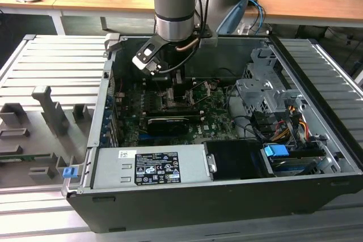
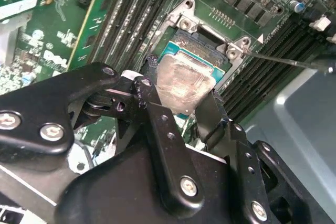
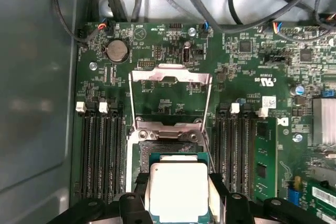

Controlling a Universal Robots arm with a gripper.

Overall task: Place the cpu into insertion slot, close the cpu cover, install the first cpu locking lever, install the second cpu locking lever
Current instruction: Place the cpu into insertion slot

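Finding: your gripper [image 2: 181,98] is pressed together on the cpu [image 2: 184,80]. Its black fingers [image 2: 152,95] bear on two opposite edges of the chip.

Materials: the cpu is a flat square with rounded corners and a dull silver-beige metal face. In the second wrist view that face looks smeared and scuffed. In the first wrist view the cpu [image 3: 177,182] reads paler and smoother.

Orientation: the chip is square, so it has no long axis. Its face points up towards the wrist cameras and is held roughly level above the green motherboard [image 3: 173,45].

Position: the cpu lies directly over the insertion slot [image 3: 157,149], a dark socket with metal edging. It is not seated. Long black memory slots [image 3: 102,150] flank the socket on both sides.

Cover: the cpu cover [image 3: 170,77], a thin silver-grey frame, stands open just beyond the socket, clear of the chip. A thin wire locking lever [image 2: 283,60] is swung out beside the socket.

Exterior view: the gripper [image 1: 176,86] reaches down into the open black computer case [image 1: 227,208]. It sits at about 12 o'clock from the silver power supply box [image 1: 113,168].
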